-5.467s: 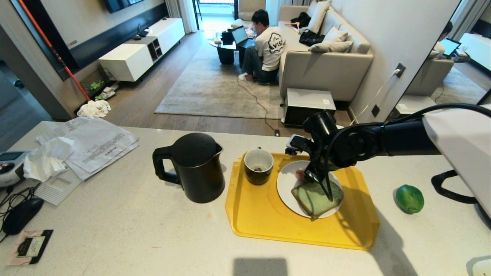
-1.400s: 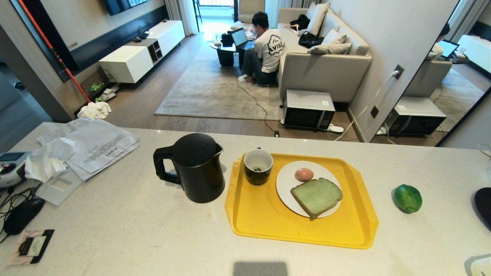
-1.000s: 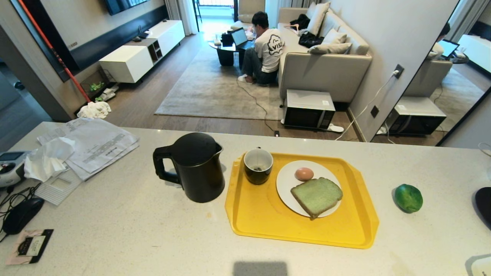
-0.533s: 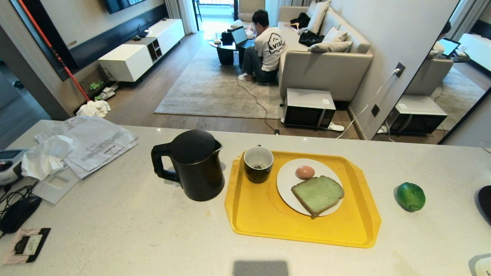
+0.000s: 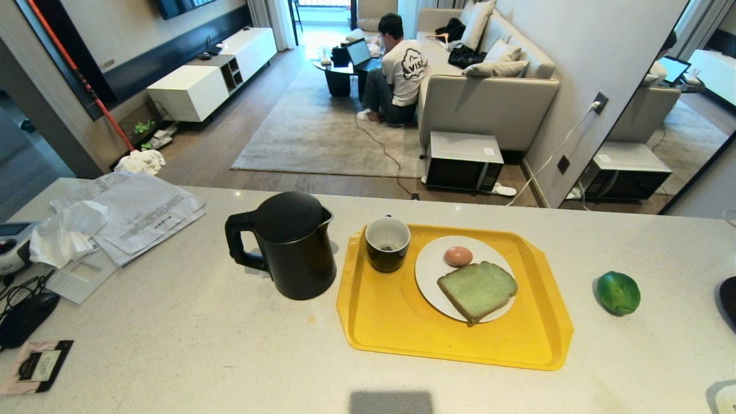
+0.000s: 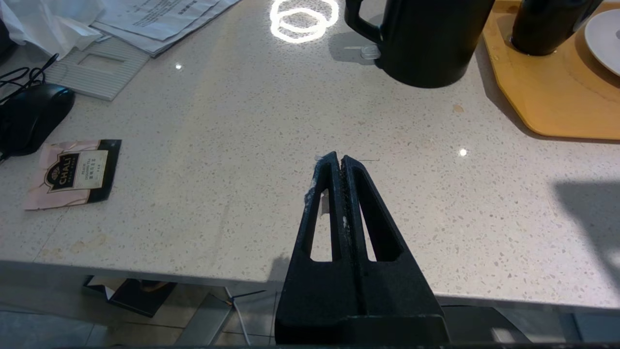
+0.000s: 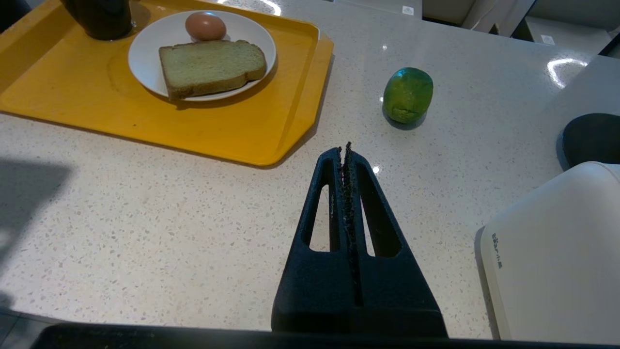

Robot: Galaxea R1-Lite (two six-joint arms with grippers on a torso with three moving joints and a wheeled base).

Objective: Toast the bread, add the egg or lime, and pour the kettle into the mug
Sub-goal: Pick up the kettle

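Observation:
The pale green bread (image 5: 477, 289) (image 7: 211, 65) lies on a white plate (image 5: 428, 273) beside the egg (image 5: 458, 256) (image 7: 205, 25). The plate and the black mug (image 5: 387, 244) stand on a yellow tray (image 5: 402, 322) (image 7: 72, 92). Left of the tray stands the black kettle (image 5: 293, 247) (image 6: 426, 39). The lime (image 5: 618, 292) (image 7: 408, 94) rests on the counter right of the tray. Both arms are out of the head view. My left gripper (image 6: 338, 161) is shut and empty near the counter's front edge. My right gripper (image 7: 343, 149) is shut and empty, short of the lime.
Papers and a tissue (image 5: 115, 218) lie at the counter's far left, with a computer mouse (image 5: 26, 316) (image 6: 31, 116) and a tea sachet (image 5: 34, 368) (image 6: 72, 172). A white appliance (image 7: 557, 252) sits at the right front. A person (image 5: 399, 69) sits on the floor beyond.
The right arm has withdrawn from over the plate, leaving the egg beside the bread. Over the last second the whole head view shifted slightly as the camera moved; nothing on the counter moved.

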